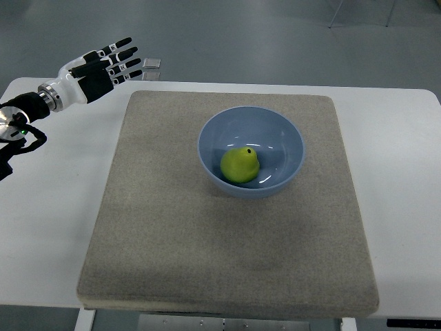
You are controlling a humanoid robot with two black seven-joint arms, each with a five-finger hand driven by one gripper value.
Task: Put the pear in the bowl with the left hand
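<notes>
White table (400, 207) under the camera, grey floor beyond its far edge. A large beige mat (172, 227) covers most of the tabletop.

Pale blue bowl (275, 131) sits on the mat, a little right of centre and toward the far side. Green pear (240, 165) lies inside it, on the bowl's floor, nearer the front-left wall, stem end pointing up toward the camera. Nothing touches the pear.

Left hand (100, 69) is at the far left corner, off the mat and well apart from the bowl. Fingers are stretched out straight and slightly fanned, pointing right; palm holds nothing. I see the forearm coming in from the left edge with a small green light on it. Right arm does not show from my view.

A small clear item (151, 67) shows past the table's far edge, just beyond the fingertips; too small for me to identify.

My read: the placing is done. Pear is in the bowl, hand is empty and clear. Nothing appears left except, perhaps, parking the arm.
</notes>
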